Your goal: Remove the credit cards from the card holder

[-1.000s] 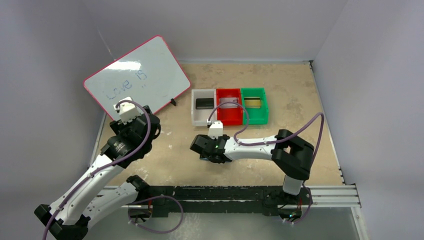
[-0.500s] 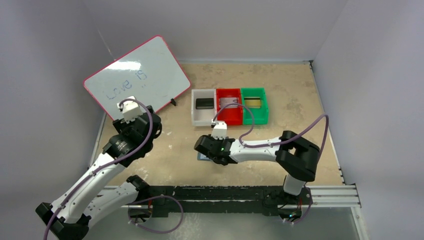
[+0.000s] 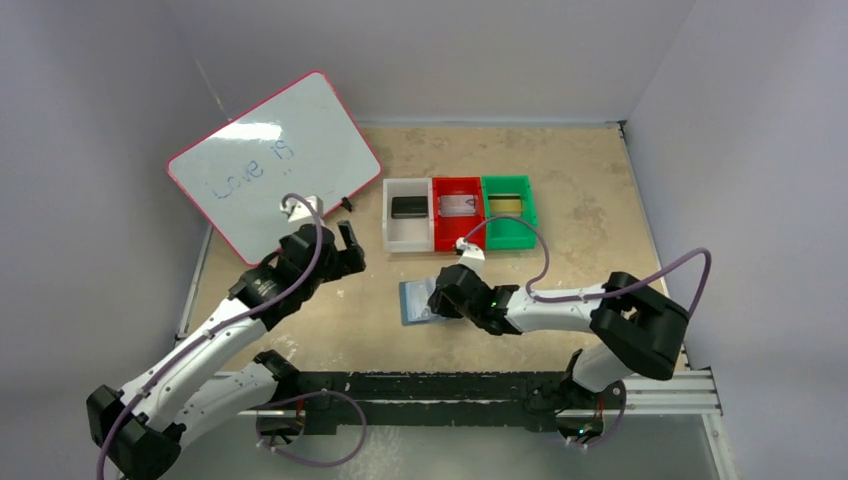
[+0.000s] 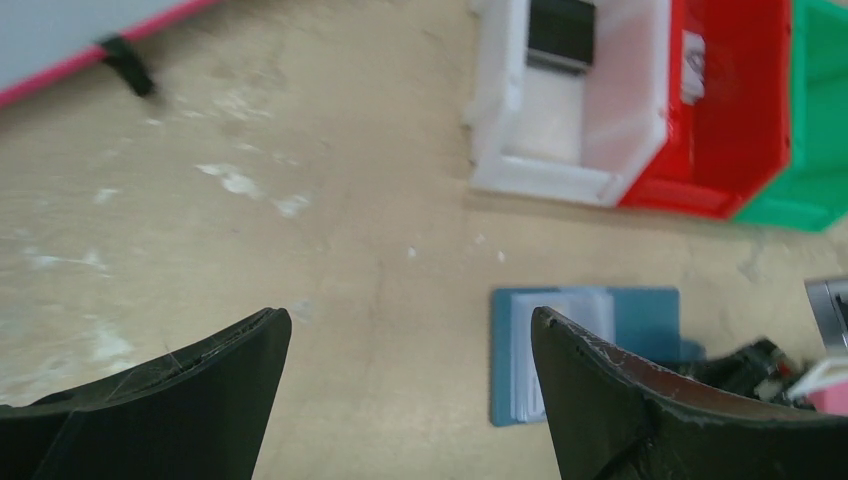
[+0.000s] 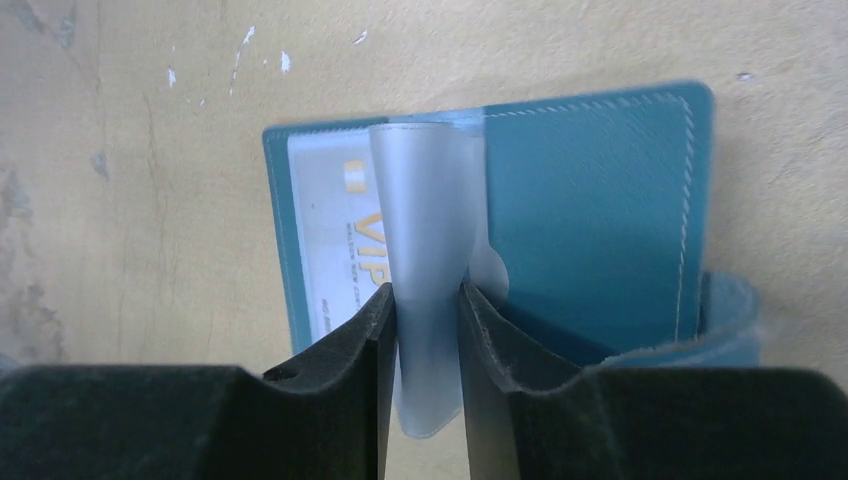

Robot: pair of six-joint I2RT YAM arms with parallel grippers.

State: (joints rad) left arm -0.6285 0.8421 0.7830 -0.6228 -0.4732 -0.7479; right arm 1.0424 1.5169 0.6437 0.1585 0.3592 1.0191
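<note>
The slate-blue card holder point(image 3: 413, 301) lies open on the table in front of the bins. My right gripper point(image 5: 427, 300) is shut on a pale, translucent inner pocket flap point(image 5: 425, 210) of the holder point(image 5: 590, 200) and lifts it upright. A white card with gold "VIP" lettering point(image 5: 330, 230) shows in the left pocket. My left gripper point(image 4: 410, 330) is open and empty, hovering above the table just left of the holder point(image 4: 580, 340). In the top view the left gripper point(image 3: 350, 242) is up-left of the right gripper point(image 3: 441, 297).
Three bins stand in a row behind the holder: white point(image 3: 391, 232) with a black card point(image 3: 407, 206), red point(image 3: 461, 236) with a silvery card point(image 3: 458, 206), green point(image 3: 510, 234) with a gold card point(image 3: 507, 204). A pink-framed whiteboard point(image 3: 270, 160) leans at the back left.
My right gripper has tilted in place, and the holder now lies uncovered and open with its flap pinched. My left arm has swung right toward the holder.
</note>
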